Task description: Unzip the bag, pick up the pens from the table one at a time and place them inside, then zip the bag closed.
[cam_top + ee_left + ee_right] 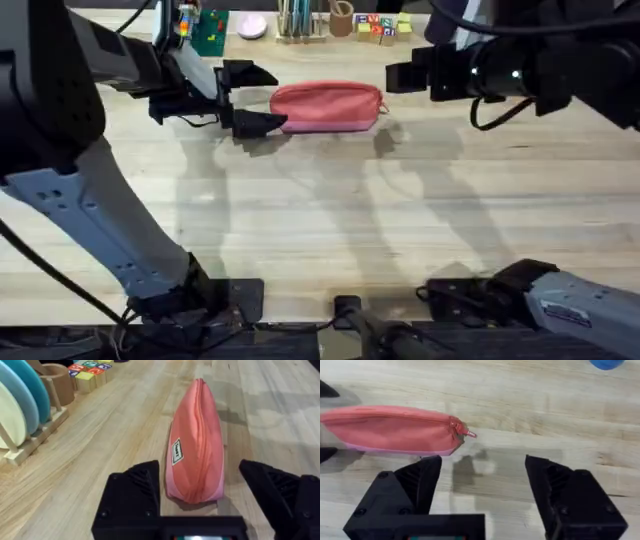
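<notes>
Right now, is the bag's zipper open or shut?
Shut: the bag shows one closed seam along its top, and the zipper pull sits at its end.

The bag (197,445) is soft salmon-pink cloth, matt, with a sewn white label. The tabletop (330,220) is pale planked wood, smooth with a faint sheen. Both pincers' fingers (570,495) look like matt black plastic.

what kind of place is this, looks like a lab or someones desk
Probably a robot test bench rather than a home desk: a plank table with a pink bag staged between two arms, and practice props along the far edge, such as lettered blocks and a wooden rack of plates.
</notes>
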